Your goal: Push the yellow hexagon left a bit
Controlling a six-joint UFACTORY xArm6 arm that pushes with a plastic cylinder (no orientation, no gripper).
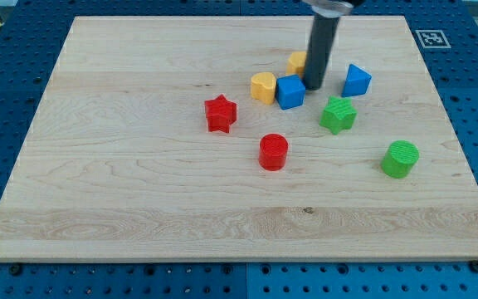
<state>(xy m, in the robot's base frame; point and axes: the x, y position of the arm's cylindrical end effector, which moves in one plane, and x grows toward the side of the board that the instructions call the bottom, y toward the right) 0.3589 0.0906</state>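
Observation:
The yellow hexagon (297, 61) lies near the view's top centre, partly hidden behind my dark rod. My tip (314, 86) rests on the board just right of and below the hexagon, between the blue cube (290, 91) and the blue triangle (356, 80). Whether the tip touches the hexagon cannot be told. A second yellow block (262, 86), rounded like a heart, sits left of the blue cube and touches it.
A red star (220, 113) lies to the left. A red cylinder (273, 152) lies below the centre. A green star (338, 115) sits below the tip. A green cylinder (400, 159) is at the right. All lie on the wooden board (123, 191).

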